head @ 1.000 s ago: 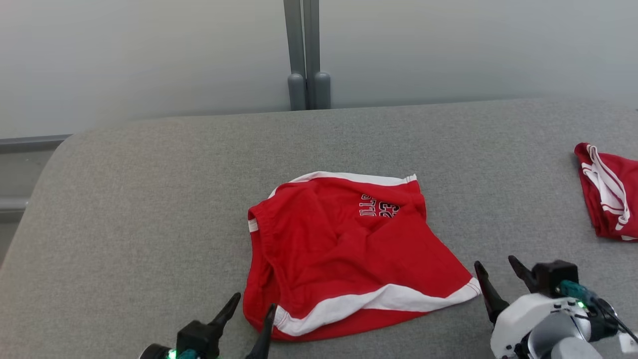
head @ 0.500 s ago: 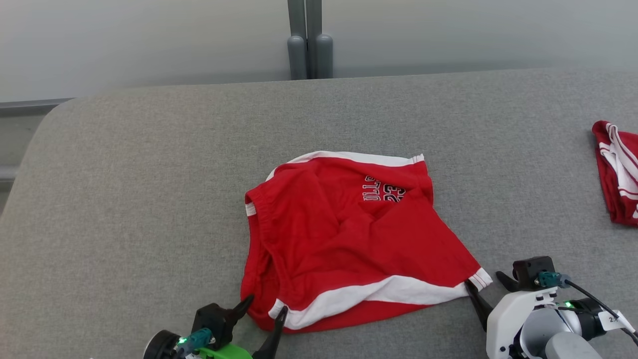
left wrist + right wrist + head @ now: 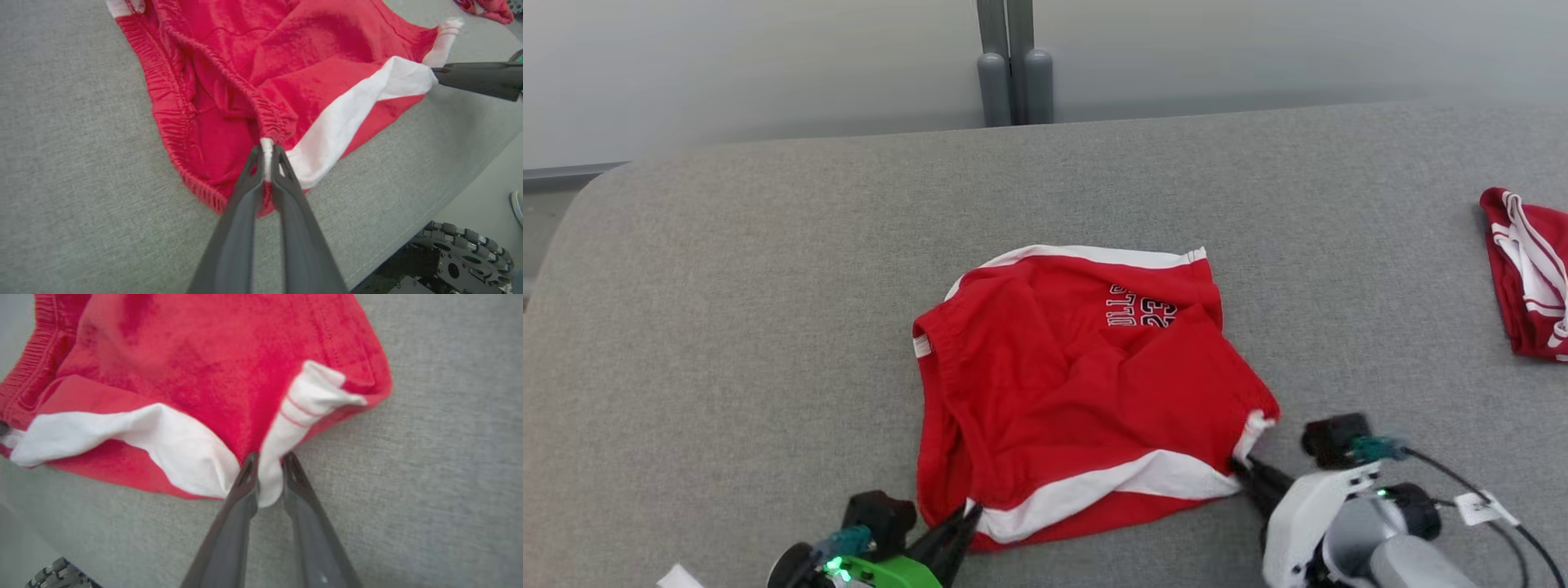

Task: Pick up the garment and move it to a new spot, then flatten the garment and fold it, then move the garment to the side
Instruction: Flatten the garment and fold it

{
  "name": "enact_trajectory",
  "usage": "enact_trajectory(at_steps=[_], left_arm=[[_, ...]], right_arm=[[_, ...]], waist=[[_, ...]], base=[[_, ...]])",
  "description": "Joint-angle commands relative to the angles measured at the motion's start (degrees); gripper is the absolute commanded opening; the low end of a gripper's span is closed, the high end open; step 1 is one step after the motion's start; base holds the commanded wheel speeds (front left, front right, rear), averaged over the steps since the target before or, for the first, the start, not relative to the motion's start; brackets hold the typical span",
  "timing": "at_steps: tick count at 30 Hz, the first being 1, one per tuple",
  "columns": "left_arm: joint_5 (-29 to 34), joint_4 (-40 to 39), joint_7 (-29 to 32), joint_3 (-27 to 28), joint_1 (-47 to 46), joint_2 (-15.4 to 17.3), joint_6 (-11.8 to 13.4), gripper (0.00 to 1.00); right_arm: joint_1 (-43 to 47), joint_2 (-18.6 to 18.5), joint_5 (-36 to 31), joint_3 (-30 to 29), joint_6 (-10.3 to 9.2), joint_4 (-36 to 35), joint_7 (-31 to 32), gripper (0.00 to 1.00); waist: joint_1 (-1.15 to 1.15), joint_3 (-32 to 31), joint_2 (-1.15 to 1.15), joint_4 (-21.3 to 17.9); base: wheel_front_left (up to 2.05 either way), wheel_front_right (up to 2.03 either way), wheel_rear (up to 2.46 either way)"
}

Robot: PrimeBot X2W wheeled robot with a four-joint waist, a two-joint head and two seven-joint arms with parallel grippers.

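We see red shorts (image 3: 1078, 384) with white trim lying crumpled in the middle of a grey padded surface (image 3: 727, 286). Our left gripper (image 3: 267, 152) is pinched on the near waistband corner; our right gripper (image 3: 267, 465) is clamped on the white hem corner.

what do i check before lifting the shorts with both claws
1. Left claw shut on the shorts, near left corner: ok
2. Right claw shut on the shorts' white near right corner: ok
3. The two grips sit at opposite ends of the near edge: ok
4. Shorts lying flat: not ok, rumpled, with the right corner bunched
5. Other garment apart from the shorts: ok
6. How many layers each claw has pinched: cannot tell
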Motion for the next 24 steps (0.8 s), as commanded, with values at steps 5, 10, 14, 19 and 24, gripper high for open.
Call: enact_trajectory(at_steps=[5,10,14,19,24], left_arm=[[-7.9,-11.81,1.01,4.12,-0.26,2.49,0.03,0.0],[-11.98,-29.82,5.45,9.92,-4.66,5.82,1.48,0.0],[-15.16,-39.26,11.38,11.76,-13.24,5.45,2.7,0.0],[-19.39,-39.26,19.93,13.03,-31.97,2.94,4.73,0.0],[-17.42,-25.95,22.47,14.71,-55.26,0.3,4.93,0.0]], right_arm=[[1.59,-3.09,8.77,-10.48,0.06,-11.87,-1.92,0.0],[2.32,-5.93,17.09,-22.46,0.0,-31.34,5.44,0.0],[-3.7,-5.73,22.51,-28.55,0.02,-44.27,14.95,0.0],[-21.4,-3.54,23.37,-34.15,0.06,-47.74,25.83,0.0],[-46.61,-0.06,14.23,-35.28,0.06,-38.98,31.98,0.0]], waist=[[0.0,-0.98,0.0,-0.93],[0.0,-0.64,0.0,-1.71],[0.0,2.46,0.0,-3.04],[0.0,11.19,0.0,-4.3],[0.0,23.15,0.0,-4.29]], base=[[0.0,0.0,0.0],[0.0,0.0,0.0],[0.0,0.0,0.0],[0.0,0.0,0.0],[0.0,0.0,0.0]])
